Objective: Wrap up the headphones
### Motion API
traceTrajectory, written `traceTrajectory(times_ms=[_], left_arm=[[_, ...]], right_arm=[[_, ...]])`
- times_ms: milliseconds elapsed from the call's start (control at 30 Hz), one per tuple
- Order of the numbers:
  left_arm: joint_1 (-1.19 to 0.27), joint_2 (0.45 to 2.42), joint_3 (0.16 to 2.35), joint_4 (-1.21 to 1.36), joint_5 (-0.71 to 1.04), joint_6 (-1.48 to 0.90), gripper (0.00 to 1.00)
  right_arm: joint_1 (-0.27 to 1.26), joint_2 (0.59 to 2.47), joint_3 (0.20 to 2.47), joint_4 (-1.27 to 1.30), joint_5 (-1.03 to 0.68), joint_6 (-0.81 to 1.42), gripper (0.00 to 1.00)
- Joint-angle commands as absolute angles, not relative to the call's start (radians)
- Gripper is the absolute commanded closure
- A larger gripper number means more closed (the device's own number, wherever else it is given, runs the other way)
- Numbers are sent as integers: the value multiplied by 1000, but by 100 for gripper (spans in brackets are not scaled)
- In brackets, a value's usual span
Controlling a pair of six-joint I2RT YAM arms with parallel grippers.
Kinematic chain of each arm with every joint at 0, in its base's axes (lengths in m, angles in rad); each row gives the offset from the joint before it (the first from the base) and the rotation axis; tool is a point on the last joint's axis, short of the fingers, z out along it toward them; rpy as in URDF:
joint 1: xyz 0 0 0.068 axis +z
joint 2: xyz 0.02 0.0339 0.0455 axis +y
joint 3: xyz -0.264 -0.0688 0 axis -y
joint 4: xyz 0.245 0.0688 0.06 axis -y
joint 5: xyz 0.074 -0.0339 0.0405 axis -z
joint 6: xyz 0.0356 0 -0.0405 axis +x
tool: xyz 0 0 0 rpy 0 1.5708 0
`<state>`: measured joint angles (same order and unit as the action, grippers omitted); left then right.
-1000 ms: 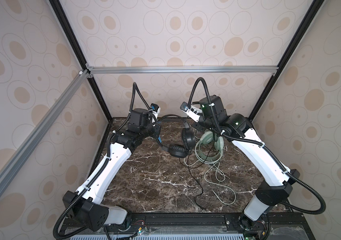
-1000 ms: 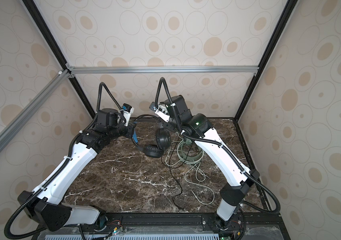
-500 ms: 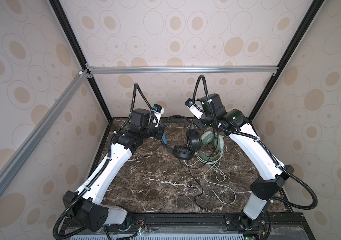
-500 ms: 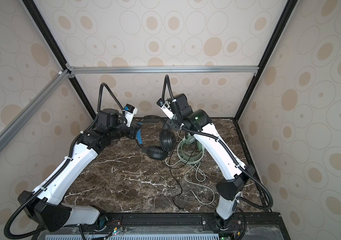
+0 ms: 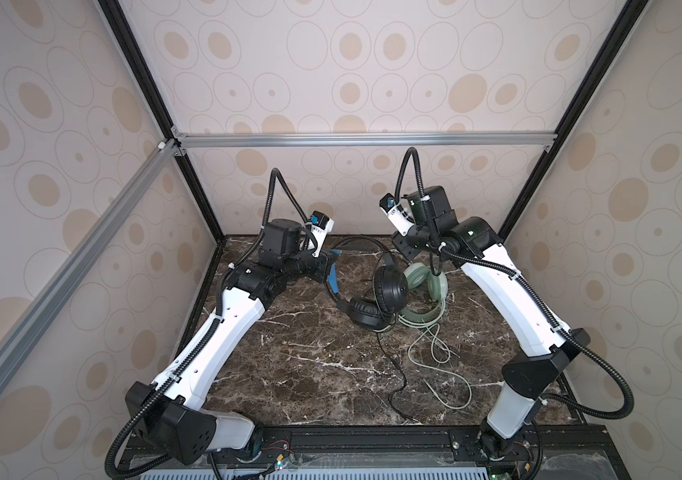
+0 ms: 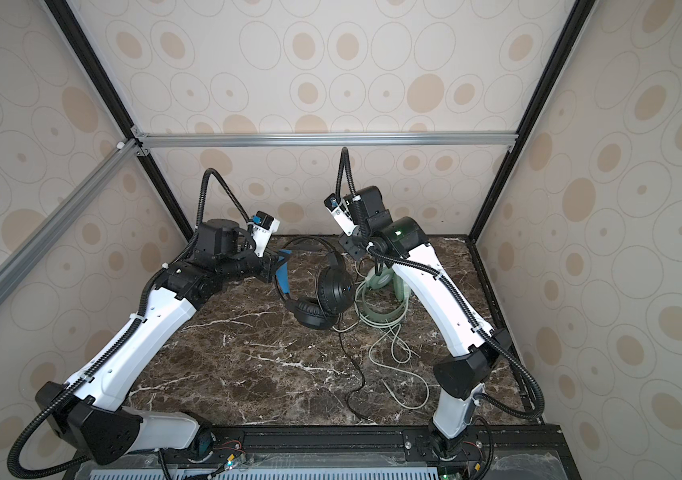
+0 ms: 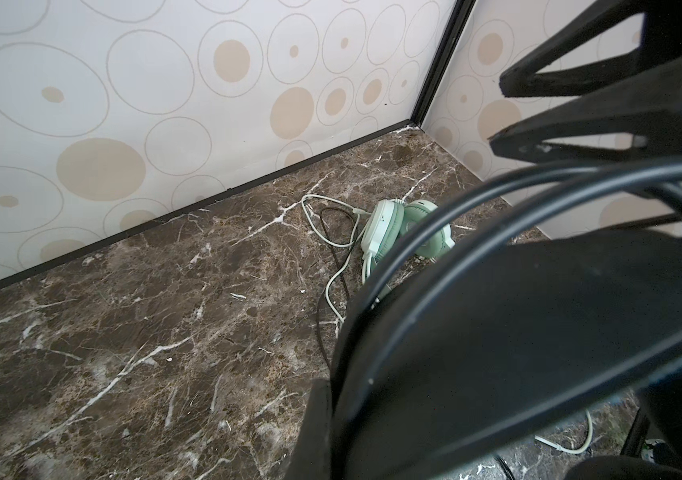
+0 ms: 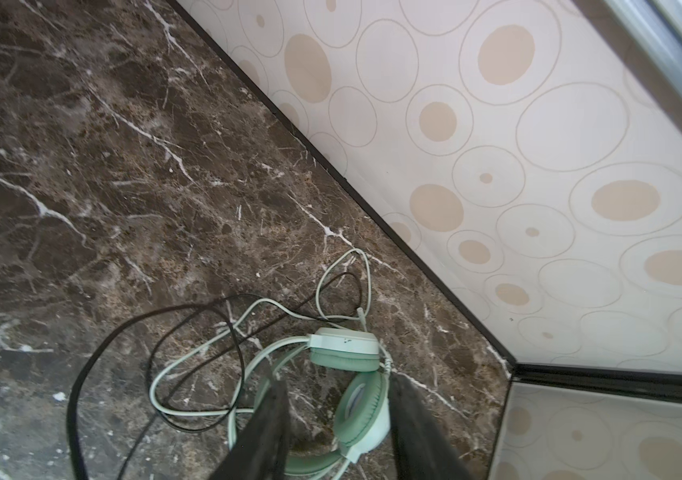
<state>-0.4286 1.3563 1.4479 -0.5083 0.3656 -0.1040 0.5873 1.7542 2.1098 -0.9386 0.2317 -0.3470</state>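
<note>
arms (image 5: pixel 223 336) wore white shells, black joints | ribbed black hose (image 5: pixel 274 172) looped behind left pincer (image 5: pixel 331 261) | green light (image 5: pixel 471 222) glowed behind right pincer (image 5: pixel 408 249)

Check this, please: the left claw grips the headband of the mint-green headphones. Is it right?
Not quite: the left claw grips the headband of the black headphones. The mint-green headphones lie on the table, as both top views show.

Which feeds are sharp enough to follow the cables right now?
Left wrist view: black headphones blurred up close, mint-green headphones beyond sharp. Right wrist view: black cable crisp, right gripper soft. Both top views: even light, that cable faint on dark marble.
</note>
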Motion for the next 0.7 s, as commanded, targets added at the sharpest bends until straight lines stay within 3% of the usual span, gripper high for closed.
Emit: traceTrajectory(times_ms=[0,133,267,433,667], left_arm=[[-434,1321,1483,-426,412,-170,100],[-435,1300,1494,-396,410,-242,100],[-436,1284,1518,-378,408,-294,100],[-435,1298,1602,-409,406,-335,100],[-436,1311,1699,-449,414,-398,100]], right_arm=[[546,1701,2060,-924,173,-288,49],[439,1602,1917,-833,24,-196,37],[325,1429,1596,-579,-154,-124,25],[241,1242,1225,-251,-362,-89,20],[232,1201,1027,-8,-563,52,22]])
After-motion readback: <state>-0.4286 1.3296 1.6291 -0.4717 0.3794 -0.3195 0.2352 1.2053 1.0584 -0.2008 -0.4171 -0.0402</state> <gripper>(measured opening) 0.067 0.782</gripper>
